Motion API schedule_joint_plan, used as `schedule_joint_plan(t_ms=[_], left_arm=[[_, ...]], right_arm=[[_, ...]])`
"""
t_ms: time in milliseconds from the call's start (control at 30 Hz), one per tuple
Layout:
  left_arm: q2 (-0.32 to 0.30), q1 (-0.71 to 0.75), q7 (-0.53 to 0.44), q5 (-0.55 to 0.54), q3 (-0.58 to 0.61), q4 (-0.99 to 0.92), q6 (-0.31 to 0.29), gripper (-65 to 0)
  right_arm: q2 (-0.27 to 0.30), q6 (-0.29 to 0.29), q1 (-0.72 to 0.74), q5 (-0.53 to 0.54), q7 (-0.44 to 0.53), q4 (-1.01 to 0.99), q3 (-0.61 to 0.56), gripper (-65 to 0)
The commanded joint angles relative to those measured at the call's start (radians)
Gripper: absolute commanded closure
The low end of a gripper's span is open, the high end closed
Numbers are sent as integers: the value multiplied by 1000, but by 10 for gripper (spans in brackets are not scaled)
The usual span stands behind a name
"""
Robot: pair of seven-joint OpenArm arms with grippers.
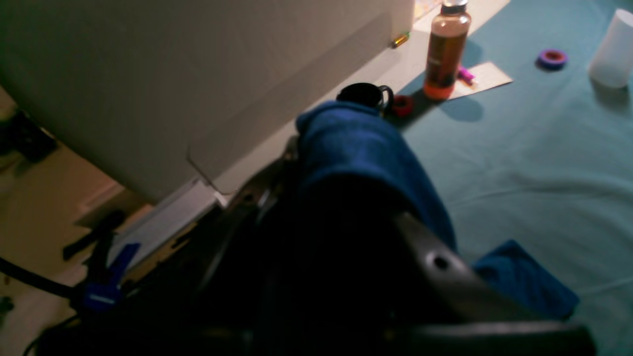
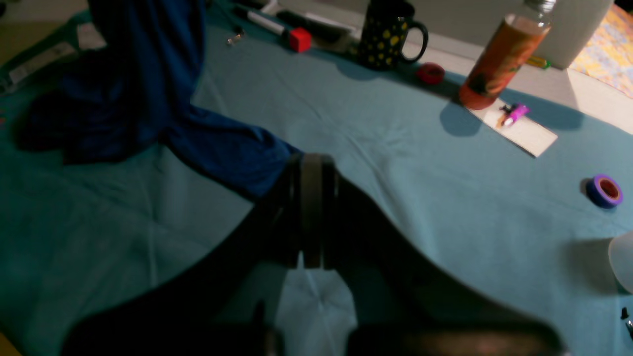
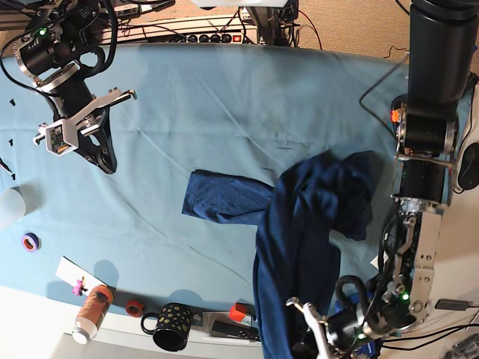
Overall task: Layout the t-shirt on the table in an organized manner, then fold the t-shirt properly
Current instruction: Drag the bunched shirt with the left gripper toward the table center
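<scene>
The dark navy t-shirt (image 3: 299, 239) lies bunched on the teal table (image 3: 187, 112), right of centre. One sleeve (image 3: 221, 198) is spread flat to the left. Its near part rises off the front edge, where my left gripper (image 3: 301, 320) is shut on it. In the left wrist view the t-shirt (image 1: 356, 148) drapes over the gripper and hides the fingertips. My right gripper (image 3: 106, 163) hangs shut and empty over the far left of the table, well apart from the shirt. Its closed fingertips (image 2: 311, 163) show in the right wrist view, with the sleeve (image 2: 227, 153) behind them.
Along the front left edge stand a black dotted mug (image 3: 171, 336), an orange bottle (image 3: 91, 314), a red tape ring (image 3: 135, 307), a red cube (image 3: 237, 312) and a card (image 3: 75, 277). A purple tape roll (image 3: 30, 241) and a white cup (image 3: 9, 208) are at the left edge.
</scene>
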Motion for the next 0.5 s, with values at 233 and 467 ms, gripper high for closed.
schedule_joint_plan(t_ms=[233,467], left_arm=[[14,-24,-34,2,-4,-179,0,0],[14,-35,-122,70,-4,-301,4,0]], right_arm=[[11,-2,3,18,25,15,4,0],[10,-2,3,18,27,15,4,0]])
